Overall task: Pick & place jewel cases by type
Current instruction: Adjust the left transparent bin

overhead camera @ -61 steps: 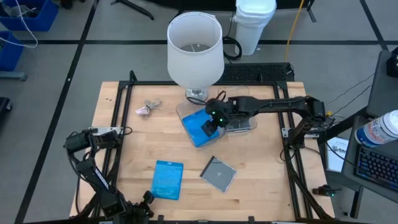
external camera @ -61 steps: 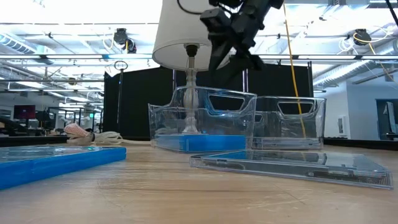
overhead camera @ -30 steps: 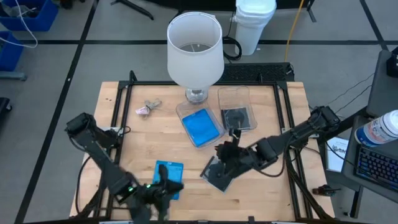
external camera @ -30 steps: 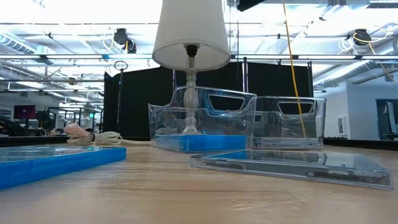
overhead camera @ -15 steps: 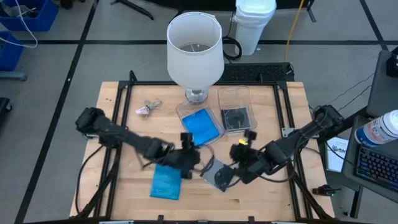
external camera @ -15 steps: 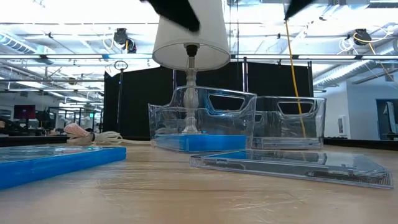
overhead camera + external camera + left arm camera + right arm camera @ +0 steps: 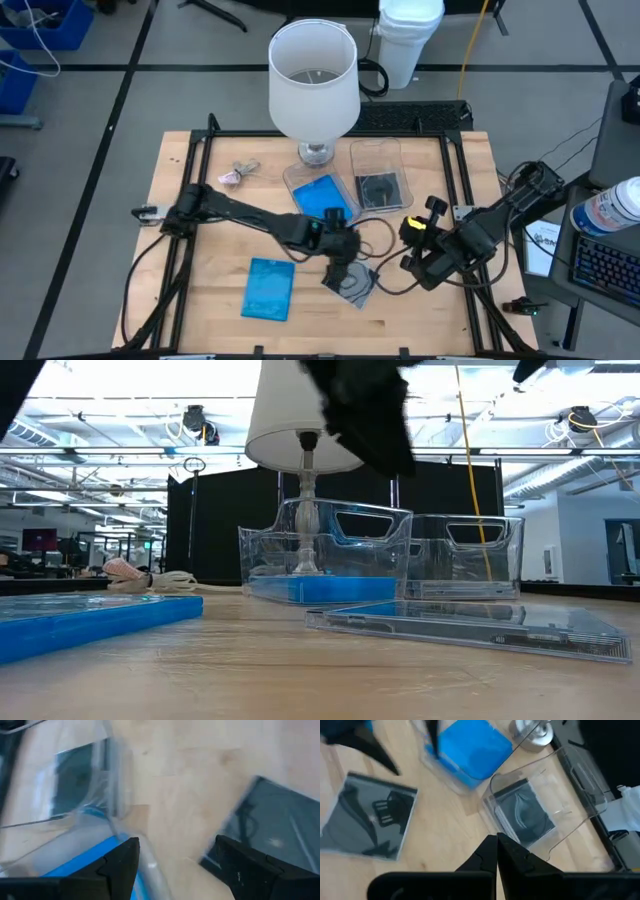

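Left gripper [image 7: 345,262] hangs spread wide over the grey case [image 7: 352,282] on the worktop [image 7: 215,270] — holding nothing — right gripper [image 7: 496,851] pinched closed, empty.

A robotics lab or industrial test hall: the wooden tabletop [image 7: 200,270] stands in a black metal frame [image 7: 300,134] on a grey floor marked with dark lines. Beyond it run black curtains [image 7: 230,520], ceiling trusses [image 7: 100,455] and a monitor [image 7: 38,540].
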### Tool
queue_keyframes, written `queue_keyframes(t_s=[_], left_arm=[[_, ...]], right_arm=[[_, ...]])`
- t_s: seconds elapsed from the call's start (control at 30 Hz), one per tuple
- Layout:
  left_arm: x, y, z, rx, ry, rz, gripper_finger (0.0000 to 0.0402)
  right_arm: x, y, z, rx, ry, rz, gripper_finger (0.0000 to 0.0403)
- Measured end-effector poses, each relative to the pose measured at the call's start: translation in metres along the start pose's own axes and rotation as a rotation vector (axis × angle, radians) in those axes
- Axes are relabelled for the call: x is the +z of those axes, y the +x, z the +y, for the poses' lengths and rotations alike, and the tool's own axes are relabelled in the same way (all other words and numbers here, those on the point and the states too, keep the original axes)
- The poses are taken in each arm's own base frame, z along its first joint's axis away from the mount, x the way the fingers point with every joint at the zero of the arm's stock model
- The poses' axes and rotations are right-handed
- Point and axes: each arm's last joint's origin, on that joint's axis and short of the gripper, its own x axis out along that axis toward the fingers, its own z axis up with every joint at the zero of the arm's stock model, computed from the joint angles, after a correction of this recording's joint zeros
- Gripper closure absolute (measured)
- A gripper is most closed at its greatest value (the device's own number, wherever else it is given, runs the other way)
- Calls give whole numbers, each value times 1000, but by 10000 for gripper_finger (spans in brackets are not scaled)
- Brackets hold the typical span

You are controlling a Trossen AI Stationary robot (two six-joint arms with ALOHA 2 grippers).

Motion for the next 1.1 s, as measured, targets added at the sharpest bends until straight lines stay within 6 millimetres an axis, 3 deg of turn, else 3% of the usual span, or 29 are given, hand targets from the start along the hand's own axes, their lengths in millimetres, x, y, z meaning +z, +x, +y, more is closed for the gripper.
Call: queue_keyframes(t_s=[0.13,0.23,0.53,0.77,1.0,1.1], left_arm=[[17,11,7,78,-50,92,144],[18,19,16,102,-103,182,144],[5,27,37,161,-163,345,144],[-8,39,39,133,-161,410,144],[-28,55,37,77,-107,512,146],[-33,55,36,61,-99,544,167]], right_arm=[[-3,0,-3,-9,-49,37,402],[-6,0,-6,-38,-78,68,403],[-23,1,-18,23,-63,144,403],[-41,9,-31,26,20,140,403],[-55,24,-25,126,30,143,403],[-58,30,-19,172,17,136,403]])
